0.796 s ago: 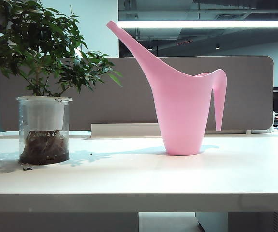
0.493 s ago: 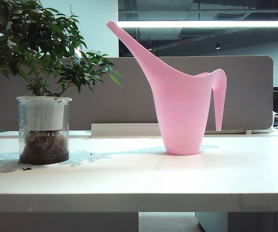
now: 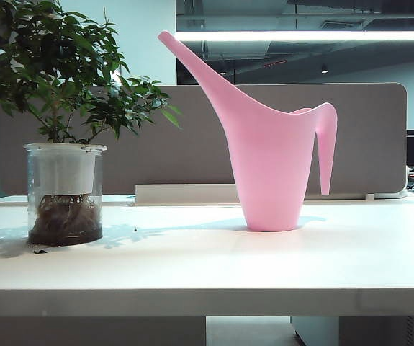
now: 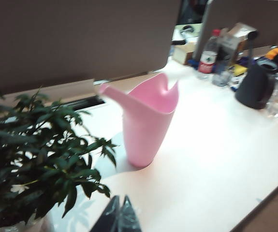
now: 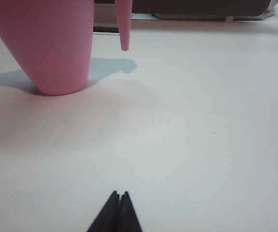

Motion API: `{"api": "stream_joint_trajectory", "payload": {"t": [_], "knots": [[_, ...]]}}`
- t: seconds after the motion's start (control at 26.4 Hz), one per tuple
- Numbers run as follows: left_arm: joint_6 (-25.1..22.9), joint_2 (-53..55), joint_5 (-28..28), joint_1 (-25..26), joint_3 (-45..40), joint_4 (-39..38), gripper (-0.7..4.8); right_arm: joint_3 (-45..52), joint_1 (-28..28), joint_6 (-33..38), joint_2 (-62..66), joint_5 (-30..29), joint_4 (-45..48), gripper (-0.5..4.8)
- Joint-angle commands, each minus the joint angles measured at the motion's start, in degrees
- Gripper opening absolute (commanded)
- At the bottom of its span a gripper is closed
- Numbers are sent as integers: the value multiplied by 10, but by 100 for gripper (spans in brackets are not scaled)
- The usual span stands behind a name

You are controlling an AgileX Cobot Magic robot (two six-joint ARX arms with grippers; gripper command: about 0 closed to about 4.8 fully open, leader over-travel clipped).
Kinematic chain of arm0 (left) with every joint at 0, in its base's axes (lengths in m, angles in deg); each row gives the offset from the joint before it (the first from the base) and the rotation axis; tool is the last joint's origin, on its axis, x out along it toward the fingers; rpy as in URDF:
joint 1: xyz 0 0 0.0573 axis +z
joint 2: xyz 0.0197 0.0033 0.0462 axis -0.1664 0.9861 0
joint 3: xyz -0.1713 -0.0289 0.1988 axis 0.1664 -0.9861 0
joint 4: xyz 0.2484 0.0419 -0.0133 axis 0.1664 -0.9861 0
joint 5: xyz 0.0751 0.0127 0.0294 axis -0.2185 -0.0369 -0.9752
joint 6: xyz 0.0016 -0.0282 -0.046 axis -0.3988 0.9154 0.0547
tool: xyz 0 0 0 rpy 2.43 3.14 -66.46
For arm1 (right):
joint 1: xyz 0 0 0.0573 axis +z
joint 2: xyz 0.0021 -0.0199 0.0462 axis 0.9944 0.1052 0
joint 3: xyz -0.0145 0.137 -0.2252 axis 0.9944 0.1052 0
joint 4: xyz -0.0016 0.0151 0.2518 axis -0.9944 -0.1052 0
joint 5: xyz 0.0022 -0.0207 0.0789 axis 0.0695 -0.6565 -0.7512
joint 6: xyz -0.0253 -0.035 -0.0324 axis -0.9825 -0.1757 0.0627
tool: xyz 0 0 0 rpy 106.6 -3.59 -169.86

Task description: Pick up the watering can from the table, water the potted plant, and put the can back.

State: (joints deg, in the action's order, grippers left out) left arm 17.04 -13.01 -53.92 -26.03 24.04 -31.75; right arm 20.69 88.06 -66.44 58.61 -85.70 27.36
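The pink watering can point(image 3: 273, 169) stands upright on the white table point(image 3: 192, 263), spout slanting up toward the potted plant point(image 3: 64, 122) at the left, handle on its right side. From the left wrist camera the can point(image 4: 146, 121) stands beyond the plant's dark leaves point(image 4: 30, 154); my left gripper point(image 4: 121, 199) hangs shut and empty above the table, apart from both. The right wrist view has the can's body point(image 5: 49, 46) and the handle tip point(image 5: 124, 29) far ahead of my right gripper point(image 5: 119, 194), which is shut on nothing, low over the table. Neither gripper shows in the exterior view.
A grey-brown divider panel point(image 3: 199, 137) backs the table. In the left wrist view a bottle point(image 4: 207, 58), a dark jug point(image 4: 256, 84) and assorted clutter crowd the far end of the desk. Bits of soil point(image 3: 41, 251) lie by the glass pot.
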Motion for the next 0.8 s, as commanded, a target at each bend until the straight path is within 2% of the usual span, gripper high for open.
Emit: {"api": "stream_joint_trajectory", "payload": {"t": [0.04,0.61,0.68,0.8], "knots": [[-2,-4,4,1,3,-9,3,4,0,-1,-1,-1,8,0],[-2,-6,-1,2,3,1,3,4,0,-1,-1,-1,8,0],[20,-6,0,2,3,6,3,4,0,-1,-1,-1,9,0],[30,-6,0,2,3,-43,3,4,0,-1,-1,-3,8,0]]}}
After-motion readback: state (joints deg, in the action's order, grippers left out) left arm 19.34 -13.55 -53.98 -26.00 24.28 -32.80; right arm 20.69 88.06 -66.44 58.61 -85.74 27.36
